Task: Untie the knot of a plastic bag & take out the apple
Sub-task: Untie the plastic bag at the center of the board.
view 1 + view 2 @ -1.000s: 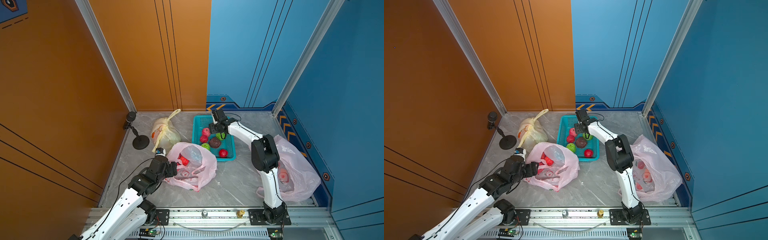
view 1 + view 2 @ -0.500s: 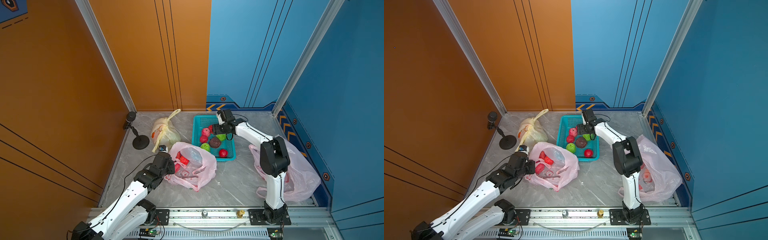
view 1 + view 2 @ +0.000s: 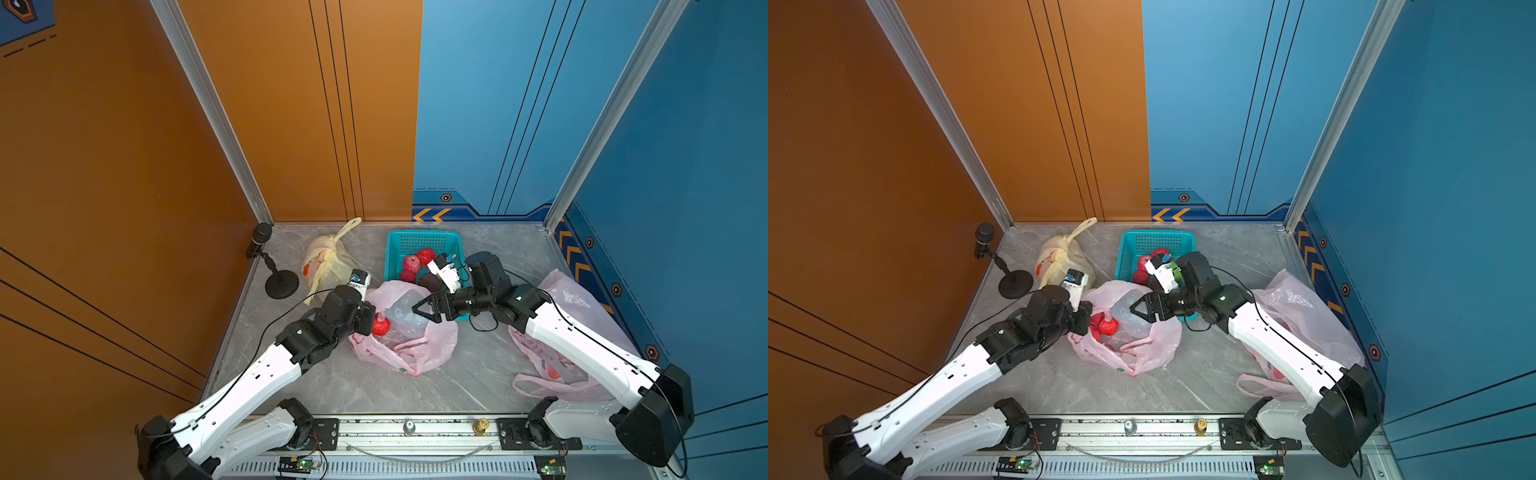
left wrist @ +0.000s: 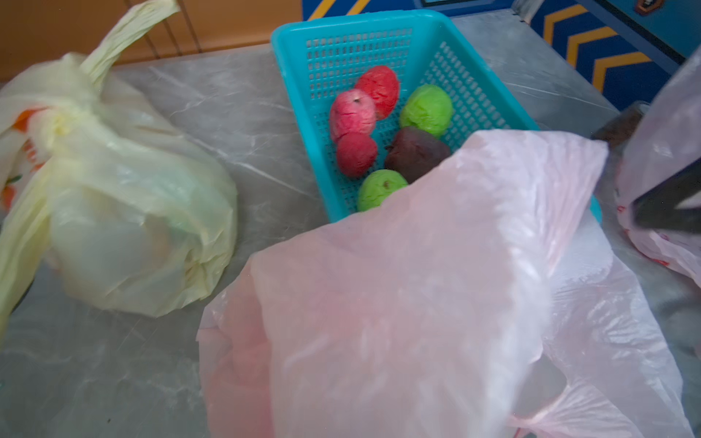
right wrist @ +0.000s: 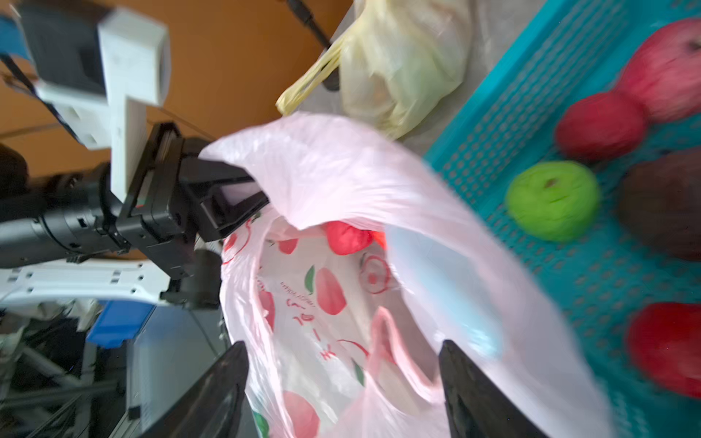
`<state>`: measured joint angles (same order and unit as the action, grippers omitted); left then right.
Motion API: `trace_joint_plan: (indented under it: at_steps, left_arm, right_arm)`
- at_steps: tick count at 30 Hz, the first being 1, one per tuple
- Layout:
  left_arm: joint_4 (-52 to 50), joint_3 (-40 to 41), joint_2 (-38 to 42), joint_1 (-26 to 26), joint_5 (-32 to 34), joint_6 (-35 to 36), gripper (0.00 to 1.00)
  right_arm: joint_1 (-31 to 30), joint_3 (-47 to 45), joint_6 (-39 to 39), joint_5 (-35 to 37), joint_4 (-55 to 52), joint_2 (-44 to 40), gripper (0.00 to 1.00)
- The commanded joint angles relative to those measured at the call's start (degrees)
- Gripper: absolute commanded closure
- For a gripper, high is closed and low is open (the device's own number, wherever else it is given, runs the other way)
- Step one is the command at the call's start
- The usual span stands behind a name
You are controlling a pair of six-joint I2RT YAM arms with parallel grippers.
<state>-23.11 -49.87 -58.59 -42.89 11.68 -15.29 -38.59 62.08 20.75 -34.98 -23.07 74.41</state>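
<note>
Left tool [image 5: 242, 197] is closed on the rim of the translucent pink plastic bag [image 3: 432, 345]; right tool [image 5: 343, 364] stands with jaws apart at the bag's mouth. A round red apple [image 3: 380, 326] lies inside, just beside the left tool, partly veiled by film. Three bags rest on the grey marbled tabletop [image 3: 365, 386]: two pink, one knotted yellow bag [image 3: 328, 257]. Turquoise mesh basket [image 4: 288, 41] shows six fruits.

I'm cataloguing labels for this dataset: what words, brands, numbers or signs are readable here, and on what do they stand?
No word or number reads clearly.
Middle pink bag: red lettering beside apple drawings, too blurred to read.
Yellow bag: orange print, too small to read.
Blue wall band: two yellow chevrons and a hexagon emblem, no text.
</note>
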Motion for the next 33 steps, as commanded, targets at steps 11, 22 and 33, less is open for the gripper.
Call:
trace_joint_plan:
  at_steps: [11,22,33]
  left_arm:
    - [3.5,6.0,3.0,-2.9,4.2,-1.4,0.99]
    - [3.3,23.1,18.2,3.3,4.7,-13.8,0.84]
    - [-1.1,25.7,16.8,4.4,13.4,-21.8,0.85]
  right_arm:
    - [-8.9,-0.6,2.6,11.3,0.2,11.7,0.28]
    - [-16.3,-4.8,-2.0,22.7,1.0,12.1,0.27]
    - [-23.0,-13.8,-4.8,41.0,3.9,14.7,0.28]
